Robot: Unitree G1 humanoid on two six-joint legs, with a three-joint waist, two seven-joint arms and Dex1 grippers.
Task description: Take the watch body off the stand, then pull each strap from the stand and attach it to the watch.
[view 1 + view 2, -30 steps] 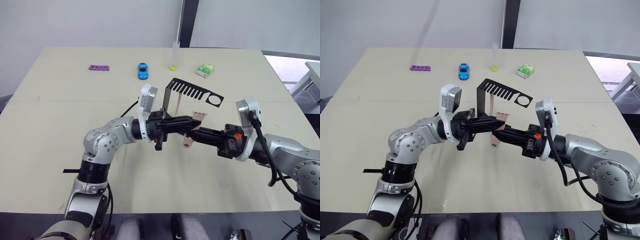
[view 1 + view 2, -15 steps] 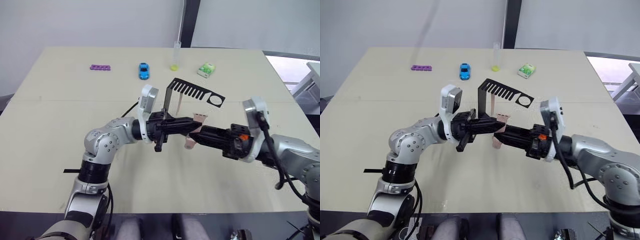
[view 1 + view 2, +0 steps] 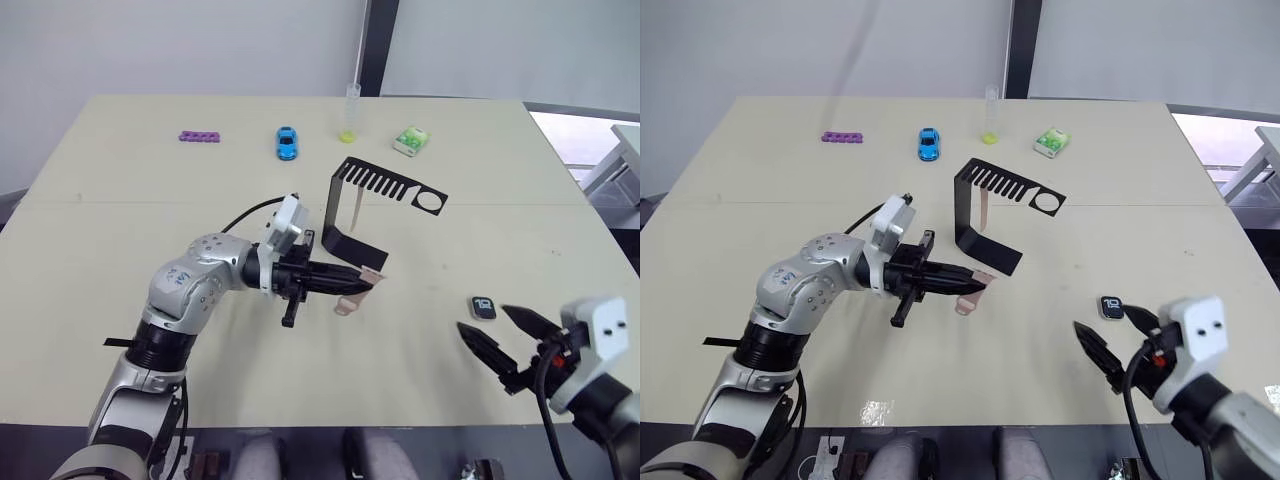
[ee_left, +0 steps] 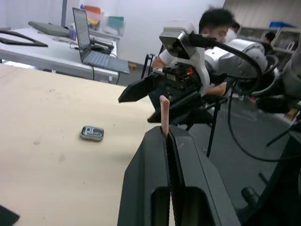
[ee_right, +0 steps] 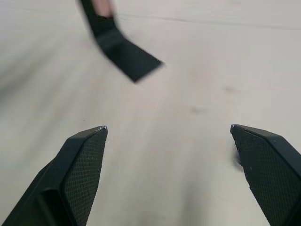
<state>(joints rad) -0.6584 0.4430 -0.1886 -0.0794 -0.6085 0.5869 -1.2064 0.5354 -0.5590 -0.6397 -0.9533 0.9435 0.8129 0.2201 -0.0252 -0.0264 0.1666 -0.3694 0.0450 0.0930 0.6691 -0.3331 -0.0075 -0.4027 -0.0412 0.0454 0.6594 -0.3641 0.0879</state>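
Observation:
The black stand (image 3: 385,182) sits mid-table, and one pale pink strap (image 3: 356,212) hangs from its top arm. My left gripper (image 3: 368,281) is shut on the other strap (image 3: 348,304), just in front of the stand's base. In the left wrist view this strap (image 4: 164,112) sticks up between the shut fingers. The watch body (image 3: 483,307) lies flat on the table to the right, apart from both straps. My right gripper (image 3: 484,322) is open just on the near side of it, with nothing between its fingers (image 5: 84,160).
Along the far edge are a purple perforated strip (image 3: 200,135), a blue toy car (image 3: 286,141), a clear tube (image 3: 351,108) and a green-and-white packet (image 3: 410,139). A person (image 4: 216,28) sits beyond the table's right side.
My right gripper has opened and drawn back to the near right. The watch body now lies on the table. My left gripper has moved back and down, still holding the strap.

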